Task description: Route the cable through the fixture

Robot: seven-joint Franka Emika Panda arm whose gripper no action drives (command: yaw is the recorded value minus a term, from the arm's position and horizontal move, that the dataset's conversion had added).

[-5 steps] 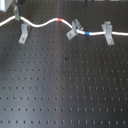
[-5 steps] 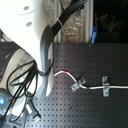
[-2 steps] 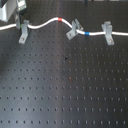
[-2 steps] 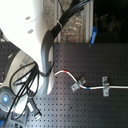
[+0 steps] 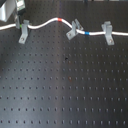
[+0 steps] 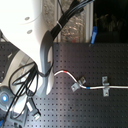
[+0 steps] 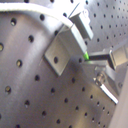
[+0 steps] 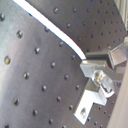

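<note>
The white cable (image 5: pixel 45 23) runs across the far side of the black perforated board, with a red band (image 5: pixel 60 20) and a blue band (image 5: pixel 86 33). It lies in the forked top of the slanted grey fixture (image 5: pixel 22 32) at the first exterior view's left. The fixture shows close up in the first wrist view (image 7: pixel 62 50) and in the second wrist view (image 8: pixel 92 95). My gripper (image 5: pixel 15 9) is just behind the fixture, at the cable's left end. In the first wrist view the gripper (image 7: pixel 95 59) is shut on the cable at its green band (image 7: pixel 86 56).
A grey clip with Y-shaped jaws (image 5: pixel 74 30) and an upright squarer clip (image 5: pixel 106 31) also carry the cable further right. In the second exterior view the white arm (image 6: pixel 35 45) and its black hoses (image 6: pixel 25 85) hide the fixture. The perforated board (image 5: pixel 65 85) stretches toward the near edge.
The arm has shifted only slightly at the cable's left end. The cable's left part has been lowered into the fixture, and the three clips stand as before.
</note>
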